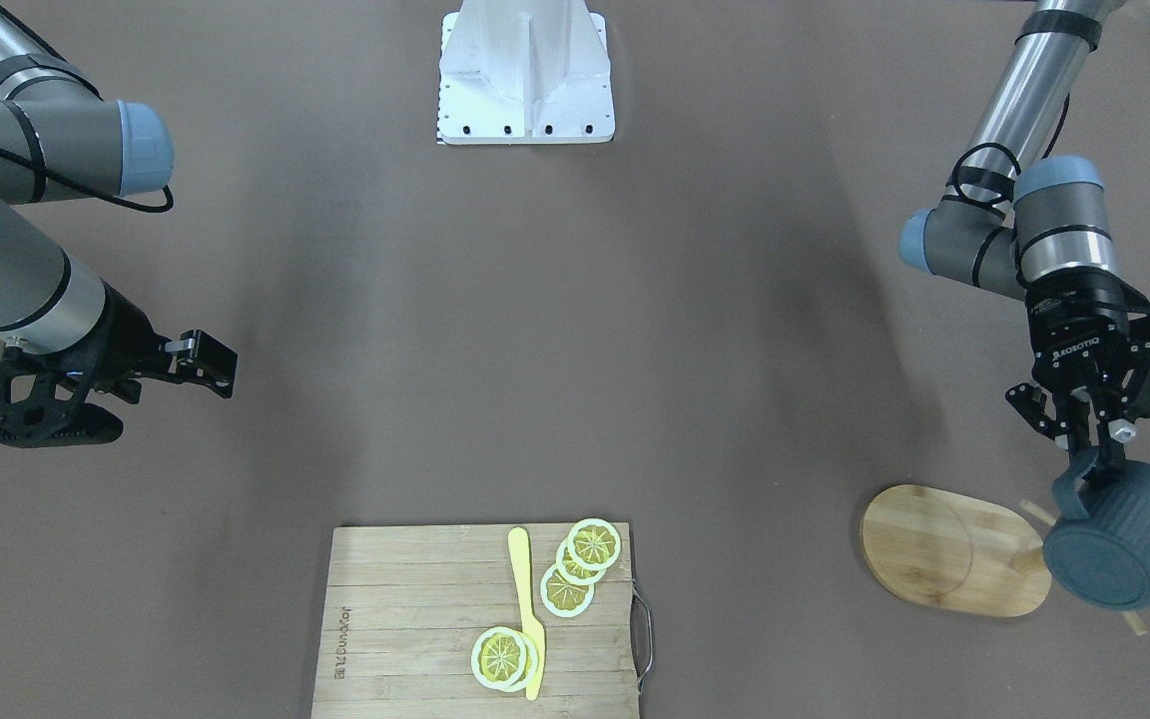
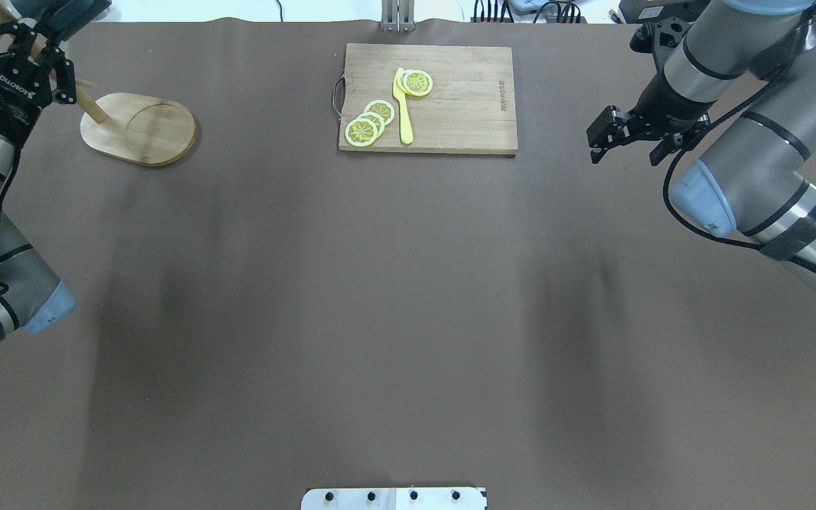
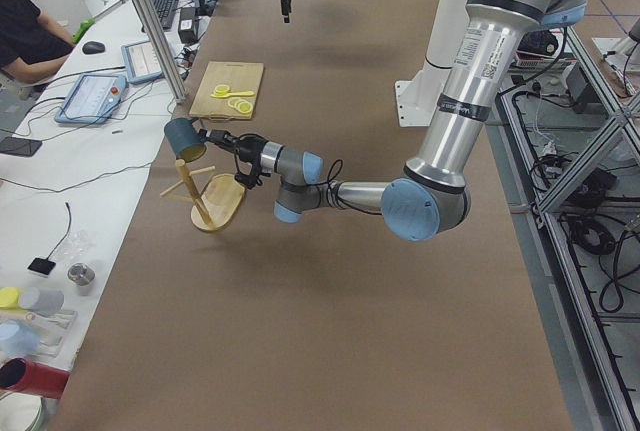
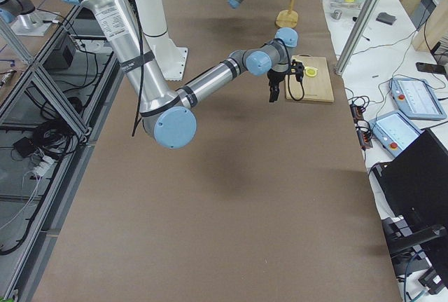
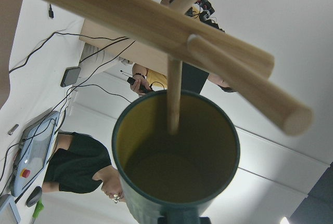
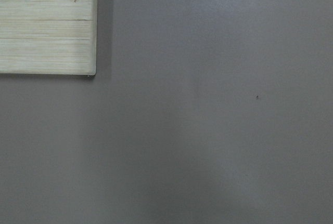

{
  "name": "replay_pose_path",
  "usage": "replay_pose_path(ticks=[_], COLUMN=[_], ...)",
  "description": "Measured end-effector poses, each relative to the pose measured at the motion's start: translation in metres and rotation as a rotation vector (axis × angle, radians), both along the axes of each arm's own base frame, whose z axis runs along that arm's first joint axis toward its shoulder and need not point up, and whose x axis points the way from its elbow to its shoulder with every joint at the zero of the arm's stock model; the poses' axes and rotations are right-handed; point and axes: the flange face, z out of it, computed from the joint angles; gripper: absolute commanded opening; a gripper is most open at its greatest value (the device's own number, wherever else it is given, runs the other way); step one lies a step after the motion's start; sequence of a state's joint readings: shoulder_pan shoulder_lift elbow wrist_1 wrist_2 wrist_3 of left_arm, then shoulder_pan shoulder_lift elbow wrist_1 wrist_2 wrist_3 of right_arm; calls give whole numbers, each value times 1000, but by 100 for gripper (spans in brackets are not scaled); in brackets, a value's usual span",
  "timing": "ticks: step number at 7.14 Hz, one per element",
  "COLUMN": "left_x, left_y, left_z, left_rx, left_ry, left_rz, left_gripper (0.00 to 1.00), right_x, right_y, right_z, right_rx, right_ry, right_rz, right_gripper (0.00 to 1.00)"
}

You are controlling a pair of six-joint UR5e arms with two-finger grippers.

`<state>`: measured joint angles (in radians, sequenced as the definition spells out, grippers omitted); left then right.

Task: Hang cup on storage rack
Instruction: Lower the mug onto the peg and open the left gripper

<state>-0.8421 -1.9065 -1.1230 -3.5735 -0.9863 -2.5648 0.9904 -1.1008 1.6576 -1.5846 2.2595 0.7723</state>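
The cup (image 1: 1122,544) is held up in the air by its handle, pinched in the left gripper (image 1: 1092,447). It is tipped on its side right at the top of the storage rack (image 1: 954,549), and a thin peg (image 5: 174,96) is seen poking into its mouth. The right gripper (image 1: 198,358) is kept far away over the table (image 1: 575,330); it is wide open

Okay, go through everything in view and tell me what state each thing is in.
cup: held by its handle, tipped sideways at the rack's pegs
left gripper: shut on the cup handle
right gripper: empty
storage rack: upright, nothing hanging yet
lemon slices: lying on the cutting board
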Motion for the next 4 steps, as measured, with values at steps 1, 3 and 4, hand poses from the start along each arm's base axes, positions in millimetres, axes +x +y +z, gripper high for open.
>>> replay_pose_path(ticks=[1, 3, 4], left_x=[1, 6, 8], left_y=[4, 9, 10], left_z=[2, 2, 2], left_rx=[-1, 1, 3], left_ry=[-1, 1, -1], left_rz=[6, 18, 28], left_gripper=[0, 0, 0], right_x=[0, -1, -1], right_y=[0, 0, 1], right_z=[1, 2, 2], right_rx=[-1, -4, -4], right_ry=[1, 2, 2], right_rz=[0, -1, -1], right_gripper=[100, 100, 100])
